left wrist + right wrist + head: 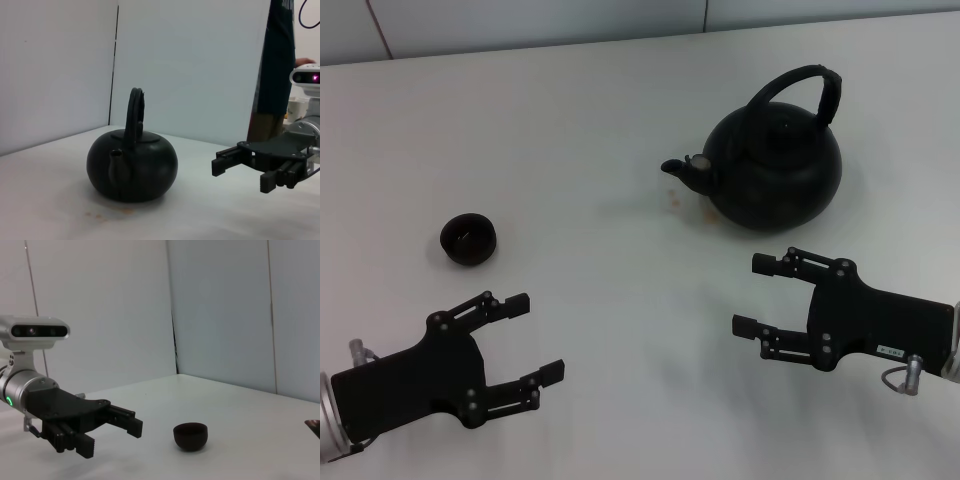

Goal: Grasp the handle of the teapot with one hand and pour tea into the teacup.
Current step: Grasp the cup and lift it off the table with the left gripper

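The round black teapot [775, 165] stands upright on the white table at the right, its spout [682, 170] pointing left and its arched handle [800, 85] over the lid. The left wrist view shows the teapot [132, 167] too, with its handle [135, 112] edge-on. The small dark teacup [469, 238] sits at the left, and in the right wrist view the teacup [190, 435] rests alone. My right gripper [754, 295] hovers open just in front of the teapot, apart from it. My left gripper [535, 335] is open near the front left, below the teacup.
A few small orange-brown stains [676, 200] mark the table by the spout. The white table [610, 120] ends at a pale wall behind. In the left wrist view a dark upright shape [277, 70] stands behind the right arm.
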Available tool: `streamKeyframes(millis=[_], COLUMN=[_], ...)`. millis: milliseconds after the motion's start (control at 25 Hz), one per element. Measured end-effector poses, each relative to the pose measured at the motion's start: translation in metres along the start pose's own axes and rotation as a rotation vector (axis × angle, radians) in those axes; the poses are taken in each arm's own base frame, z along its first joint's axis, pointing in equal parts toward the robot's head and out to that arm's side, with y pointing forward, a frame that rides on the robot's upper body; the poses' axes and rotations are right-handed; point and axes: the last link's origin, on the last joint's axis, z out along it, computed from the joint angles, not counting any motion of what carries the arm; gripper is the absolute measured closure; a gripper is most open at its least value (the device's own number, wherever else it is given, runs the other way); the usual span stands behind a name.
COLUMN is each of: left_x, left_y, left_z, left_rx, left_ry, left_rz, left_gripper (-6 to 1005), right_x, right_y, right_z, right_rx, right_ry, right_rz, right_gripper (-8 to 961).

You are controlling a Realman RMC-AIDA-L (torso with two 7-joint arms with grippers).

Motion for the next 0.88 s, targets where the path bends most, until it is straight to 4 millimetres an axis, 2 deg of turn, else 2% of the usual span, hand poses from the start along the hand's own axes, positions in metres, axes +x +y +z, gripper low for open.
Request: streamKeyframes(millis=[880], left_x=[-0.0007], left_y=[0.0005], left_z=[0.0004], left_rx=[0.024], left_ry=[0.015], left_rz=[-0.019], left_gripper=[143], right_x=[0.0010], right_y=[0.0016], right_z=[-0.0021], right_rx=[0.002], right_ry=[-0.001], right_rz=[0.004], right_gripper=[176])
